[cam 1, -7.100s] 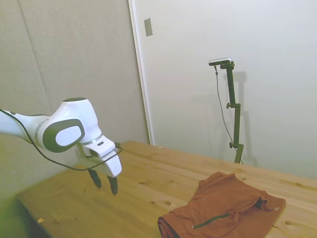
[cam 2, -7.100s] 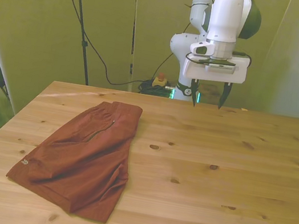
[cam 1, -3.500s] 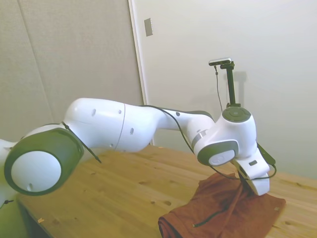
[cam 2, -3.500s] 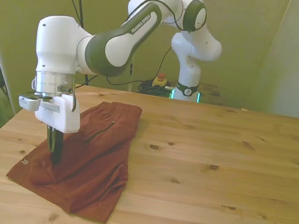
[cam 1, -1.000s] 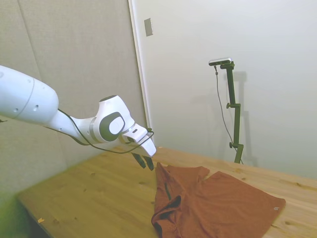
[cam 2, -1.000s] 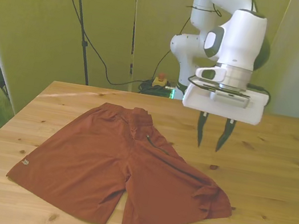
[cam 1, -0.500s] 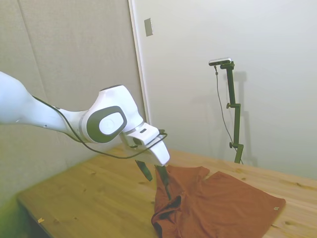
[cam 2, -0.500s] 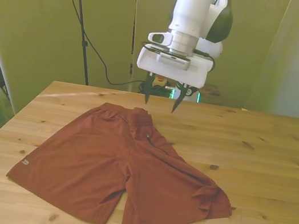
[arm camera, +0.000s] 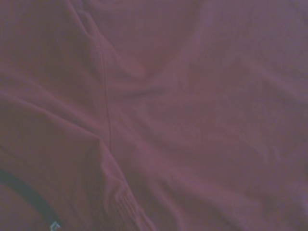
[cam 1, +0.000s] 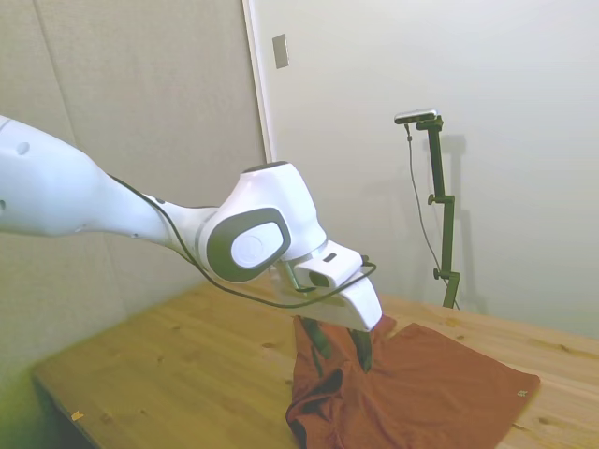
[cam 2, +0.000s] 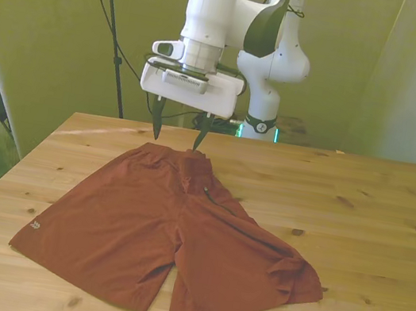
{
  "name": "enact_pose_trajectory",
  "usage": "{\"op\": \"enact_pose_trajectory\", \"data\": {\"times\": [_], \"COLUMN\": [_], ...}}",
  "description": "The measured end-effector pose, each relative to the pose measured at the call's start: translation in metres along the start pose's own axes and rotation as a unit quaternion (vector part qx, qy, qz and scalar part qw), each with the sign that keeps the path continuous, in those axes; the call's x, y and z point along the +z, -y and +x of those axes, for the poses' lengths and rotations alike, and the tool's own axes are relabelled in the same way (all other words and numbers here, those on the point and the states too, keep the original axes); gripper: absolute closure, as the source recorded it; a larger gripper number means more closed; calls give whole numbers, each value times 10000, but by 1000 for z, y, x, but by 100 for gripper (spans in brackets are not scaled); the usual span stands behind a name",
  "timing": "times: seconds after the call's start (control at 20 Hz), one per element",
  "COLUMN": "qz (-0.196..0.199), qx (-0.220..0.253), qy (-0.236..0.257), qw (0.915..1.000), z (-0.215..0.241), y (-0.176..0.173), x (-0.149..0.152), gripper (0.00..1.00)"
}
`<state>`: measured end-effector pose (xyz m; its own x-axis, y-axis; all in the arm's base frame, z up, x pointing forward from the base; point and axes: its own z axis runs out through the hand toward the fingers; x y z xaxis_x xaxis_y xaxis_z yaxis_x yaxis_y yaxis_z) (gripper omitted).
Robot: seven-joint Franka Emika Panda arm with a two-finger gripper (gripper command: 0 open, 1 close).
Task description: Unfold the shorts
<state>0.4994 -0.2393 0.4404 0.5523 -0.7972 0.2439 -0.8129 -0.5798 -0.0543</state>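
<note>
Hovering gripper over the waistband, fingers spread wide, nothing held.
Shorts lie opened out on the table, both legs toward 6 o'clock in the front view; the leg at 4 o'clock ends in a bunched hem. Judgement: pinch only that crumpled corner, lift low, and draw it outward to flatten.
</note>
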Motion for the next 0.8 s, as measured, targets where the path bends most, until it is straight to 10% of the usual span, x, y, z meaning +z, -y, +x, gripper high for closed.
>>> {"op": "enact_pose_trajectory", "data": {"times": [0.1, 0.15, 0.8], "qz": [-6, -14, 157], "qx": [-9, -24, -241], "qy": [105, 132, 309], "qw": [9999, 9999, 9991], "z": [2, 2, -23], "y": [4, 7, 32], "x": [16, 23, 51], "gripper": [0, 100, 100]}}
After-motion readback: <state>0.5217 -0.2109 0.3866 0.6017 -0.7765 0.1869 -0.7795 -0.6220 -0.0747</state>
